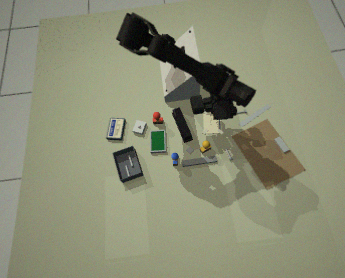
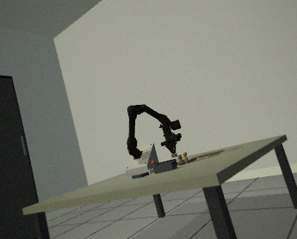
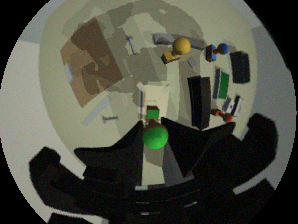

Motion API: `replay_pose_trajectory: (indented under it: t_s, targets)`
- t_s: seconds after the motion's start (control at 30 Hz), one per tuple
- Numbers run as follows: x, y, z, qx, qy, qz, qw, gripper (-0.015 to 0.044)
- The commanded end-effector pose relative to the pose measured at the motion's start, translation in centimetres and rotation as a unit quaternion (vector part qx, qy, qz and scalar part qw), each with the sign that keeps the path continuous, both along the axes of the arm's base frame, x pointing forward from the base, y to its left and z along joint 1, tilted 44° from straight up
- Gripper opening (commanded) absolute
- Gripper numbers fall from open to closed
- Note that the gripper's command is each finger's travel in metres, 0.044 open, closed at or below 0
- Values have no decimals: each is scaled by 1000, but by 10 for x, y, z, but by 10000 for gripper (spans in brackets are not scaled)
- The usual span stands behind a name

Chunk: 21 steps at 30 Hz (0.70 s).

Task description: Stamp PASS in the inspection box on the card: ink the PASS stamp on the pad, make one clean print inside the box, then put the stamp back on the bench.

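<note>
The gripper (image 3: 153, 123) (image 2: 174, 152) is shut on a stamp with a round green knob (image 3: 155, 136) and a small green block at its foot. The stamp is over the pale card (image 3: 159, 95) (image 1: 212, 126), near the card's edge closest to the gripper in the wrist view. Whether it touches the card cannot be told. The arm partly hides the card in the top view, and its printed box is not readable. The green pad (image 1: 158, 141) (image 3: 221, 84) lies in a light-rimmed tray, away from the stamp.
Stamps with red (image 1: 157, 116) (image 3: 228, 118), blue (image 1: 175, 157) (image 3: 223, 48) and yellow (image 1: 206, 145) (image 3: 181, 46) knobs stand around. A long black block (image 1: 182, 125) (image 3: 199, 102) lies between card and pad. A dark open box (image 1: 121, 172), brown clipboard (image 1: 257, 145) and grey bar (image 1: 194, 162) also lie there.
</note>
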State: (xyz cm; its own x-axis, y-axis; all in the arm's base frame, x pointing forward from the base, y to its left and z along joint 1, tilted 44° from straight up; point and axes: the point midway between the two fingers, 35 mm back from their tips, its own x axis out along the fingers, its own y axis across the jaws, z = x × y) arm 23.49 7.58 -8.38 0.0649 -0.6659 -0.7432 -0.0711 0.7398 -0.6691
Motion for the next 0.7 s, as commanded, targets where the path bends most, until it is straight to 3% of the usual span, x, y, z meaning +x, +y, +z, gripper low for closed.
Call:
replay_pose_trajectory:
  t_s: [0.0,0.67]
  targets:
    - [-2,-4,-2,-4,3,2,1000,0]
    - [-2,-13,-12,-4,3,2,1000,0]
